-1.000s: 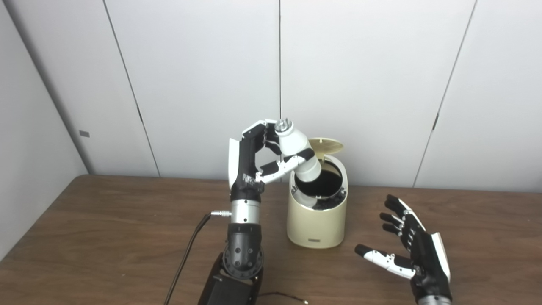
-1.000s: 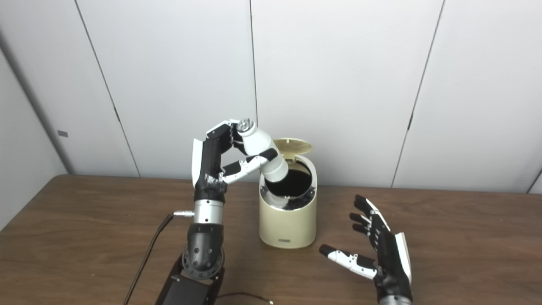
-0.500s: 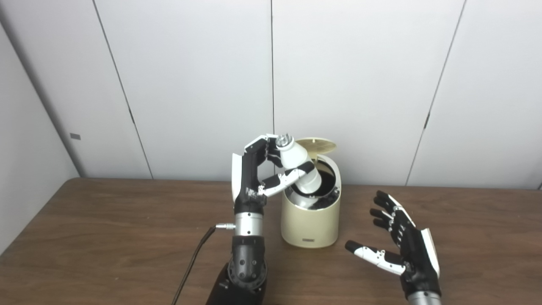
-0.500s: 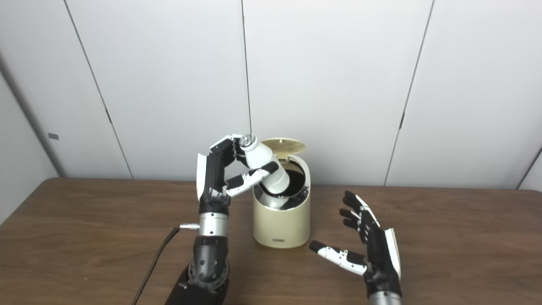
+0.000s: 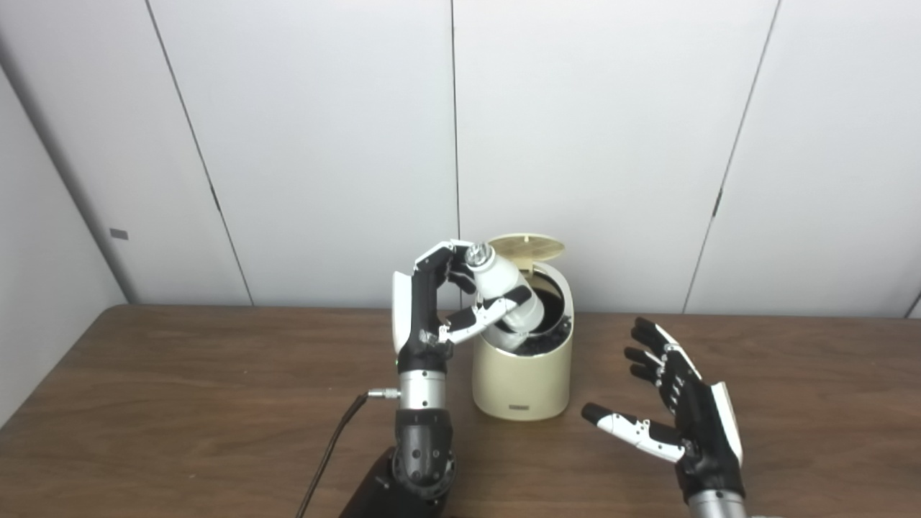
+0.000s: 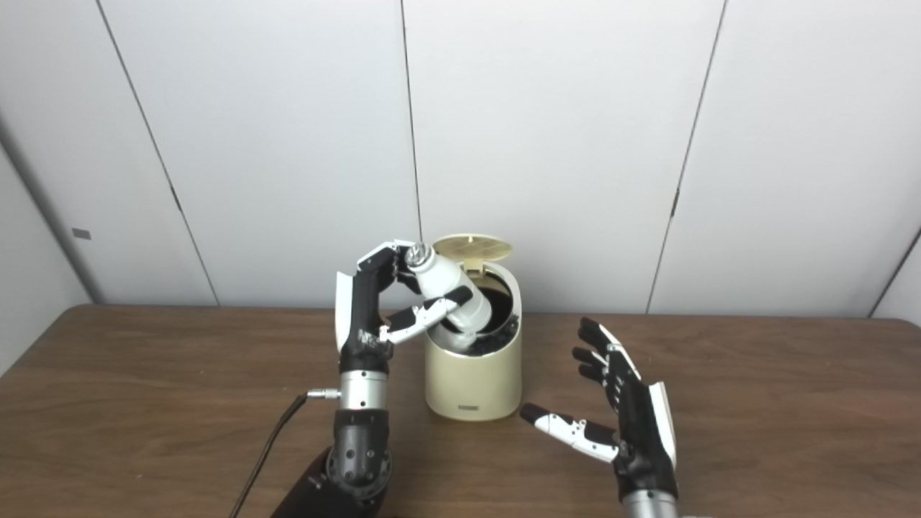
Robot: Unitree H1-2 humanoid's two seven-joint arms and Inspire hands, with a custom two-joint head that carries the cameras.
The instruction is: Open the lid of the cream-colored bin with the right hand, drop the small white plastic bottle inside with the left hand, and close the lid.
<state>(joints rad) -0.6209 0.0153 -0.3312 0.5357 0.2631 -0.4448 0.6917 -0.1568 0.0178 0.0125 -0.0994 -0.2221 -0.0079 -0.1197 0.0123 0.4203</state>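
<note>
Cream-colored bin [image 5: 523, 374] stands upright on the brown worktop [image 5: 180, 403], near the back wall. Lid [image 5: 526, 247] is tipped up and back on its rear hinge, leaving the dark mouth fully exposed; the opening step looks done.

Left robot hand [image 5: 450, 302] is raised beside the bin's left flank, forearm near vertical. It pinches the small white plastic bottle [image 5: 504, 291] between thumb below and fingers above, near the capped end. Bottle is tilted: silver cap [image 5: 478, 254] points up and left, base points down and right, already dipping just inside the bin's rim. Likely reason for the slant: the base leads into the mouth so that on release the bottle slides in rather than catching on the rim or striking the raised lid just behind it.

Right robot hand [image 5: 680, 424] sits low over the worktop, right of the bin and apart from it, palm turned inward, fingers and thumb spread, holding nothing. Judged as waiting clear of the drop path, yet near enough to reach the lid for closing.

A dark cable [image 5: 327, 453] trails from the left wrist across the worktop toward the near edge.

Step in hand: release of the bottle. Risk: grip sits high on the bottle, so it may pivot as the fingers part.
</note>
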